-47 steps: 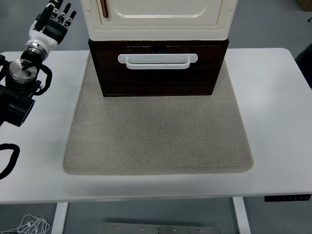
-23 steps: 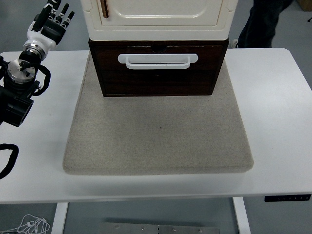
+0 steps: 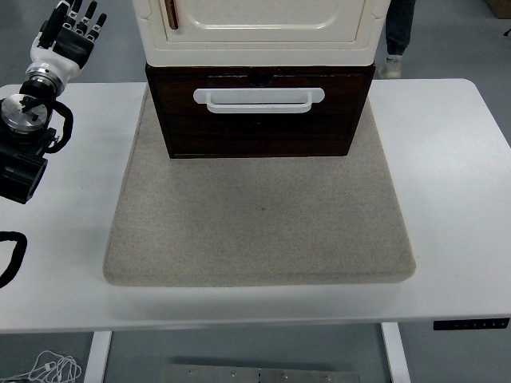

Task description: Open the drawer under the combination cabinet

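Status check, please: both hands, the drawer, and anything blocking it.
Left hand open, raised at far left, holding nothing. Right hand not in view. Drawer shut, white handle untouched. Mat in front bare, nothing blocking.

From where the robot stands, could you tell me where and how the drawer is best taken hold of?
Probably by the white handle, a wide horizontal bar across the upper front of the dark brown drawer. It faces the table's near edge, so approach from the front over the grey mat and hook the bar's middle. The left hand is raised at the far left, fingers open.
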Controlling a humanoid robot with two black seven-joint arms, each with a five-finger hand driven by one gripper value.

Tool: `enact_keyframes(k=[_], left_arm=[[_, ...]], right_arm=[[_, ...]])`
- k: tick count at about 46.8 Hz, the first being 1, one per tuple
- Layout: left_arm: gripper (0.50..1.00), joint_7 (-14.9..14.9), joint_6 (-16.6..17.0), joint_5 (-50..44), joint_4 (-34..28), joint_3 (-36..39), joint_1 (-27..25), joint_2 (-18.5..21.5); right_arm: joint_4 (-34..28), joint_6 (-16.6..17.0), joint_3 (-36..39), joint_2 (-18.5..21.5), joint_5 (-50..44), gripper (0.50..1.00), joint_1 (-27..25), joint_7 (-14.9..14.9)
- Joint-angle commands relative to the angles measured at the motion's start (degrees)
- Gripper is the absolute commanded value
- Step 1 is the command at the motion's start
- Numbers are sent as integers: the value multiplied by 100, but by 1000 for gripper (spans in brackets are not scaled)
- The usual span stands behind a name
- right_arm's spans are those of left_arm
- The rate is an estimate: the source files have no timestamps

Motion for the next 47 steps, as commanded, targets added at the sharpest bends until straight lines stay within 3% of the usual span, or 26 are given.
enact_keyframes(k=[1, 10, 24, 33, 47], left_arm=[[1000, 26, 56, 67, -9, 96, -84, 18], [1000, 52, 214, 75, 70, 632, -541, 193], [1000, 61, 223, 75, 43, 597, -1226, 808], [1000, 105, 223, 102, 35, 711, -2078, 1169], [1000, 105, 241, 330, -747, 1423, -3617, 1705]], right_arm=[[-2, 2, 0, 0, 0, 926, -1, 0], [-2, 2, 0, 0, 0, 928, -1, 0], [-2, -7, 0, 0, 0, 926, -1, 0], [-2, -7, 0, 0, 0, 928, -1, 0], [-2, -7, 0, 0, 0, 926, -1, 0]])
